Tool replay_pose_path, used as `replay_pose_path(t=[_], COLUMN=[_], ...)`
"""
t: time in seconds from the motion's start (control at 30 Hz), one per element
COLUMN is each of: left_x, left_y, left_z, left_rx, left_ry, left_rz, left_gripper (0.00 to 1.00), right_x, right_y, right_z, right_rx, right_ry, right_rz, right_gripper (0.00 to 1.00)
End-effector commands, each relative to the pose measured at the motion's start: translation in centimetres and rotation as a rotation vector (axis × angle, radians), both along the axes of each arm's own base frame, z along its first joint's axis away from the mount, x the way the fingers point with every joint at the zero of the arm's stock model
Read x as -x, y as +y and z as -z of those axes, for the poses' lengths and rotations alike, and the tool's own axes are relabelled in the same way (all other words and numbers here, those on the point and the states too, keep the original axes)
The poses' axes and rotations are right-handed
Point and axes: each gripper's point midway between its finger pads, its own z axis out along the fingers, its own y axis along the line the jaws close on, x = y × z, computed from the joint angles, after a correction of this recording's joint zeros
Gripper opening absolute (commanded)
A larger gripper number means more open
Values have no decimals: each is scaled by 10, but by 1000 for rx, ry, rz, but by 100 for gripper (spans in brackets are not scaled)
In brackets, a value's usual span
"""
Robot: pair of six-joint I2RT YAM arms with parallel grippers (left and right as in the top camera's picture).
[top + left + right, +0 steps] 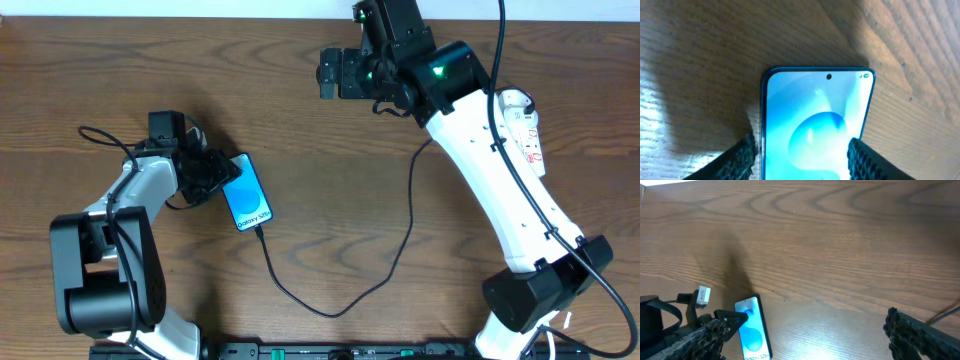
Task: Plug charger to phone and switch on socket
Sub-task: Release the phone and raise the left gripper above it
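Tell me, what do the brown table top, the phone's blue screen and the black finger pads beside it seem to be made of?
Brown table top: wood or wood-look laminate, slight sheen; grain lines show. Blue phone screen: glass probably, glossy; reflects light. Black finger pads: likely rubber, matt; bumpy grid texture.

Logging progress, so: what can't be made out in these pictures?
White oblong power strip: overhead, right arm covers most; switch state too small.
Thin black charger cable's plug at the blue-screened phone: tiny overhead, cut off in left wrist view.
Cable's far end: under the right arm.
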Motion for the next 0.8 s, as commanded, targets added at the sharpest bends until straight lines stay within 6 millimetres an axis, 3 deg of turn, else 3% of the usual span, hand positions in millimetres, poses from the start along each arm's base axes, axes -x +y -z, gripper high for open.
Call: replay_pose_path(t=[0.0, 0.1, 0.47, 0.57, 0.77], left_x=[10, 10, 9, 5, 0], left_y=[8, 8, 10, 12, 23], left_z=[12, 12, 6, -8, -57], left_rx=[-56, -56, -66, -87, -175], left_ry=[45, 45, 41, 24, -8], left_rz=[1, 1, 7, 33, 105], left_gripper=[65, 88, 90, 90, 91], right_x=[2, 4, 6, 6, 7], right_y=[0, -1, -4, -4, -4], right_z=[-9, -8, -5, -5, -4], right_rx=[-3, 1, 15, 16, 18], right_ry=[-20, -13, 0, 1, 5], right_rz=[4, 4, 8, 8, 9], right_gripper=[99, 99, 99, 99, 99])
